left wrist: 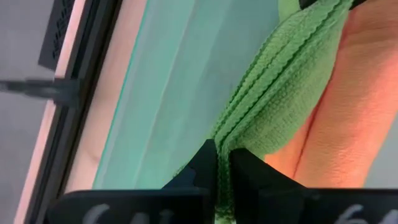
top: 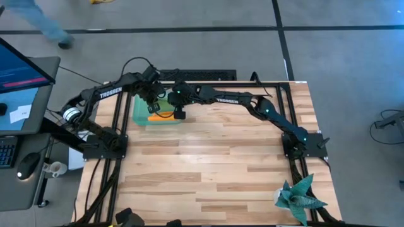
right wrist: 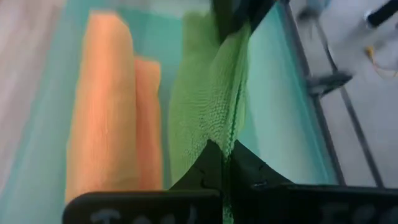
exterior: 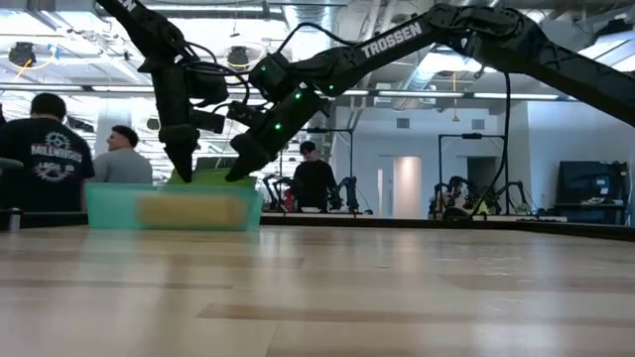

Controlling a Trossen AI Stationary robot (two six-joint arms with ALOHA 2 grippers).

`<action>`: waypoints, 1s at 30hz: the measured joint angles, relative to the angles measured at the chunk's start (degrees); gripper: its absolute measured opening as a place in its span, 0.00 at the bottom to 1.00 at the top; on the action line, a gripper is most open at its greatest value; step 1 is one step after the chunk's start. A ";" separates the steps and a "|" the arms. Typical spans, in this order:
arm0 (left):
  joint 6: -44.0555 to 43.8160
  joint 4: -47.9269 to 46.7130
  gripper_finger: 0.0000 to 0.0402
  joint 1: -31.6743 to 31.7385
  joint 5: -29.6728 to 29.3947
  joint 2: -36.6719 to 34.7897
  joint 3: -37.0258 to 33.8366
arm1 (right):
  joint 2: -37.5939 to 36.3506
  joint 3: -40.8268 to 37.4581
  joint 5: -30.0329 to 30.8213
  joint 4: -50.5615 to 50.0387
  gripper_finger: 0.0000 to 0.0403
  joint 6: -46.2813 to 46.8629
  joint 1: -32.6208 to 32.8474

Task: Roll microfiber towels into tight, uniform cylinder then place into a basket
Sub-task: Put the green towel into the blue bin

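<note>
The mint-green basket stands at the table's far left and also shows in the low view. The orange towel lies rolled on the basket's floor. The lime green towel is bunched lengthwise, stretches between my two grippers over the basket, and sits beside the orange roll. My left gripper is shut on one end of it and my right gripper on the other. In the low view the green towel shows just above the rim between both grippers. My left gripper pinches the green towel's bunched end between its two fingers, several layers together. The fingers come from above, slanting down into the basket. The towel runs away from them along the orange roll. My right gripper pinches the towel's other bunched end between its two fingers, several folds together. The fingers slant down from above. The towel stretches from them toward my left gripper; I cannot tell whether it touches the basket floor.
A dark teal spiky-leaved plant stands at the table's near right corner. The black frame rails run just behind the basket. A monitor stands left of the table. People stand beyond the table.
</note>
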 joint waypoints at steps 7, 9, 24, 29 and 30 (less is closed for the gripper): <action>-1.12 0.63 0.03 -0.15 0.92 0.43 -0.12 | 1.31 0.17 2.35 -0.31 0.04 1.31 0.04; -1.68 0.77 0.05 -0.19 0.41 0.43 -0.11 | 1.33 0.04 2.51 -0.30 0.04 1.31 0.00; -5.33 -2.96 0.38 -0.02 -1.68 0.20 2.26 | 1.40 -0.12 1.55 -2.00 0.05 -0.55 0.13; -5.63 -9.67 0.38 -0.02 -1.59 -0.85 7.63 | 1.44 -0.16 1.43 -2.71 0.04 -0.70 0.13; -5.63 -11.02 0.38 -0.02 -1.61 -1.19 8.56 | 1.44 -0.16 1.44 -2.76 0.04 -0.70 0.13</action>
